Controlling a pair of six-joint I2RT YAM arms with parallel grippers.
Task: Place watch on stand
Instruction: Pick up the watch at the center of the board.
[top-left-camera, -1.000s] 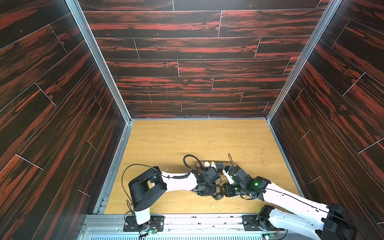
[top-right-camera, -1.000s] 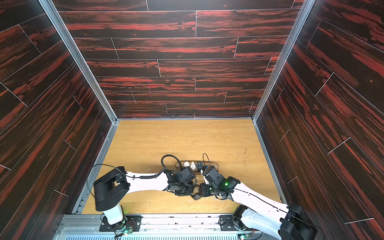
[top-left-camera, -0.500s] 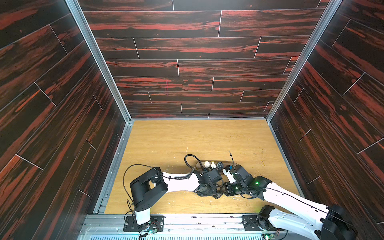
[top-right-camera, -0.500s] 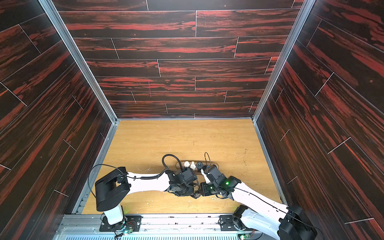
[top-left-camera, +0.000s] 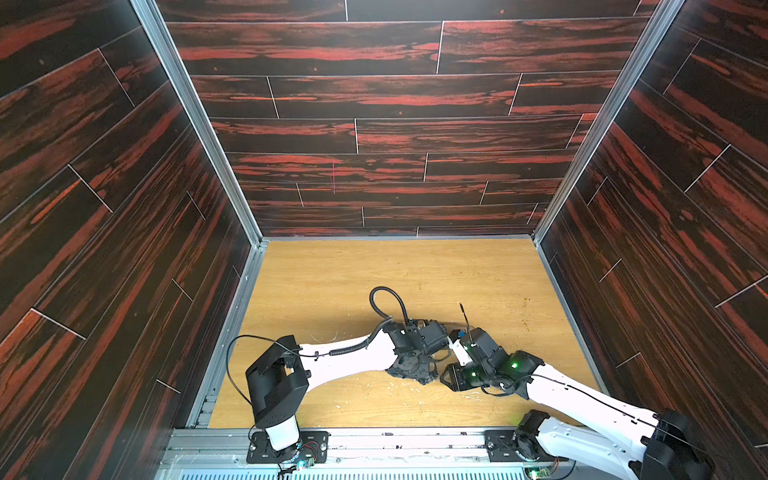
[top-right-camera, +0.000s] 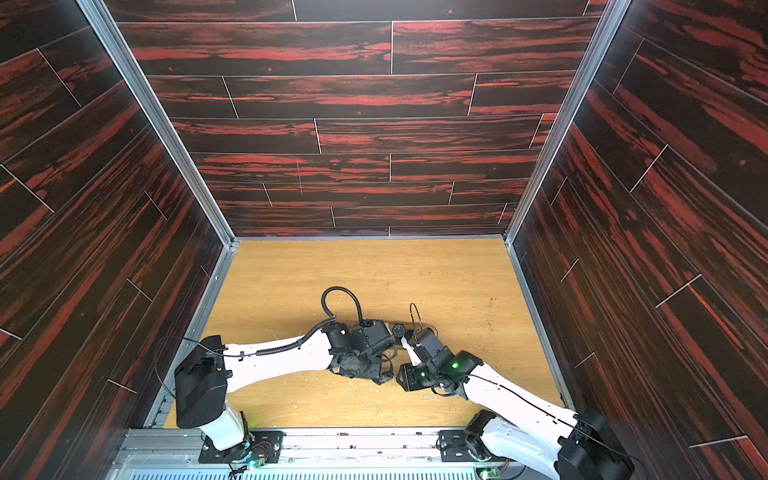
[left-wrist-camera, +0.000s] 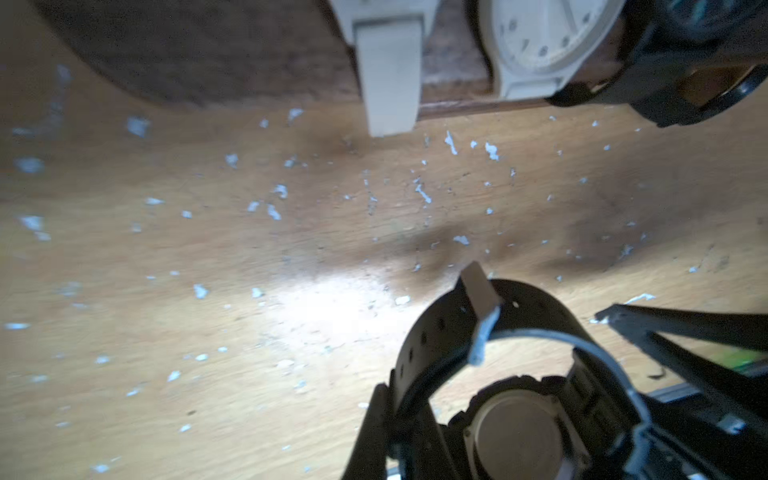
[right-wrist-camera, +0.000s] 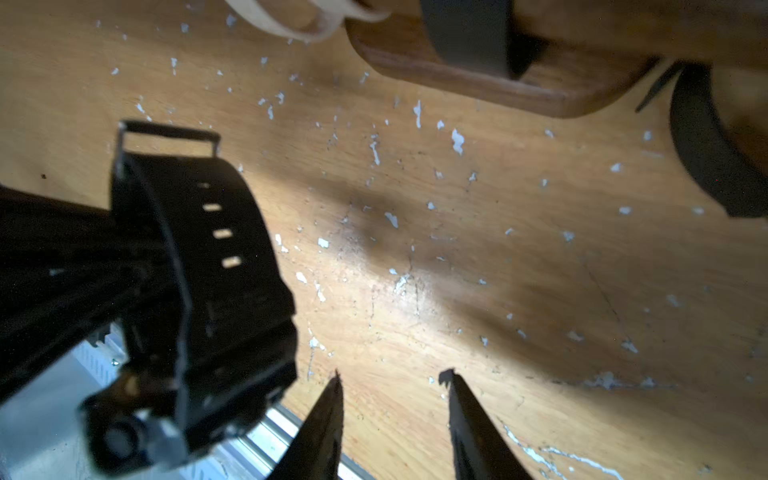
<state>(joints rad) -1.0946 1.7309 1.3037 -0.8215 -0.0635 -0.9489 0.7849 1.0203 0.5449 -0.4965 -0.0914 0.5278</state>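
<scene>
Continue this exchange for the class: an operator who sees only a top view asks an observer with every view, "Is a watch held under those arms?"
Observer: Yes, the left gripper is shut on the black watch.
Operator: And the other arm?
Observer: The right gripper is open and empty.
Operator: Is anything hung up yet?
Observer: Yes, the stand carries a cream watch.

The bench is light wood with visible grain, worn, with small white flecks. The stand is dark brown wood, smooth and matt. The black watch has a matt rubber-like strap and a dull metal back; its buckle is metal.
</scene>
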